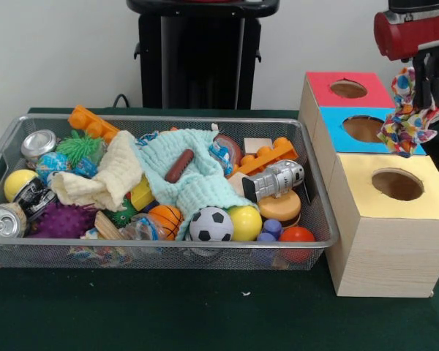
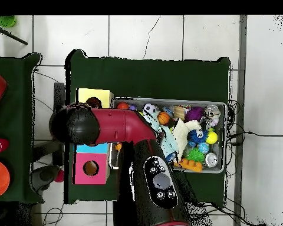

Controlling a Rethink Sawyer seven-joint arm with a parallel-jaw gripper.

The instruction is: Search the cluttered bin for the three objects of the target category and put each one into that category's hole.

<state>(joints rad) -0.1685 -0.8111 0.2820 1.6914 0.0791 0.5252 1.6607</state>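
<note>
My gripper [image 1: 426, 88] is at the far right in the front view, shut on a scrunched multicolour fabric piece [image 1: 406, 121] that hangs from it. The fabric dangles over the right part of the blue-topped box, just behind the yellow-topped box [image 1: 384, 227] and its round hole [image 1: 397, 184]. The wire mesh bin [image 1: 318, 190] lies to the left, full of toys. A small blue-patterned scrap [image 1: 221, 155] shows beside the mint cloth; I cannot tell if it is fabric. In the overhead view the arm [image 2: 117, 126] hides the gripper and fabric; the yellow box top [image 2: 95, 96] and the bin [image 2: 221, 106] show.
The blue-topped box [image 1: 362, 130] and the red-topped box [image 1: 347, 89] stand in a row behind the yellow one. The bin holds a mint-green cloth [image 1: 194, 175], a pale-yellow cloth [image 1: 106, 179], balls, cans, a toy robot [image 1: 274, 179] and orange bricks. The pedestal [image 1: 197, 55] stands behind.
</note>
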